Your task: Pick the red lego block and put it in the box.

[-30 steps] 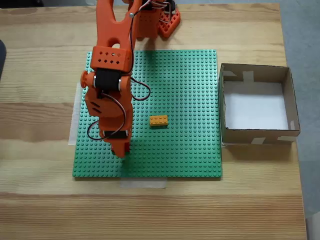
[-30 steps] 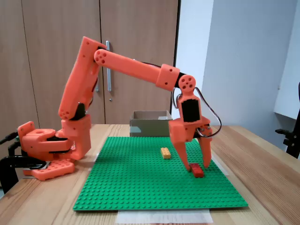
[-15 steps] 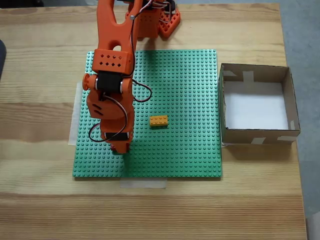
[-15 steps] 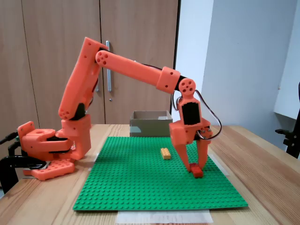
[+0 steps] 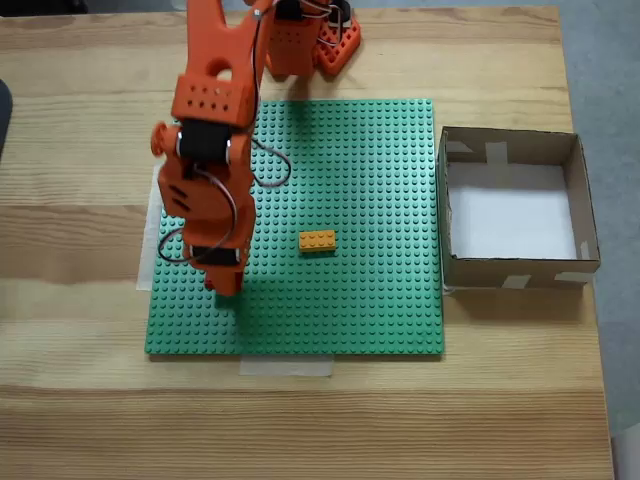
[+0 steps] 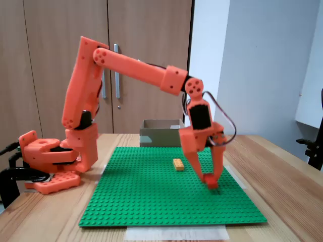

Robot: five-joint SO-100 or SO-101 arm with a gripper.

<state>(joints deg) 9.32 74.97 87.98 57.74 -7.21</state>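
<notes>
The red lego block [image 6: 210,180] sits pinched between the tips of the orange arm's claw [image 6: 209,179], just clear of the green studded baseplate [image 6: 151,201] near its edge in the side-on fixed view. The claw is nearly closed, its two fingers narrowed onto the brick. The pick appears made and the lift under way. The next move, by this reading, calls for raising the brick higher, swinging across the plate past the yellow-orange brick [image 5: 317,241], and opening above the brown cardboard box [image 5: 579,210], which stands on the wooden tabletop [image 5: 80,400] just beside the baseplate's opposite edge, its white floor bare. In the fixed view from above, the arm [image 5: 205,190] covers the brick. No brand, label or writing can be read.
</notes>
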